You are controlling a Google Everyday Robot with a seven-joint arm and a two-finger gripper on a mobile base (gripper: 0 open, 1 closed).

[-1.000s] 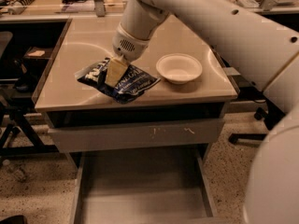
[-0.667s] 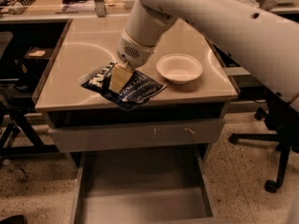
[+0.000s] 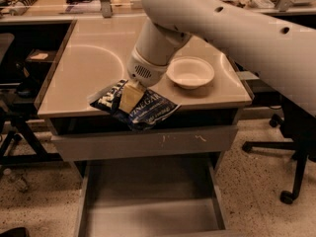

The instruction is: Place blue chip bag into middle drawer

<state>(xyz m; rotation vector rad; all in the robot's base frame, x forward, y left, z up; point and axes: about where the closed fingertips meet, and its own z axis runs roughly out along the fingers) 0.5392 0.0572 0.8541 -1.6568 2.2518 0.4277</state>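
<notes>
The blue chip bag [image 3: 143, 107], dark blue foil with white lettering, hangs over the front edge of the beige desk top [image 3: 94, 68], lifted off it. My gripper [image 3: 131, 97] is shut on the bag near its middle, with a tan finger [image 3: 130, 98] showing across it. The middle drawer [image 3: 150, 201] is pulled open below the desk, a wide grey tray with low side walls. The bag is above and a little behind the drawer's opening.
A white round bowl [image 3: 190, 72] sits on the desk to the right of the bag. A grey drawer front with pale scratches [image 3: 148, 142] lies between desk top and open drawer. An office chair base [image 3: 286, 152] stands on the right floor.
The arm has carried the chip bag toward the desk's front edge, so it now overhangs the edge. The bowl has not moved.
</notes>
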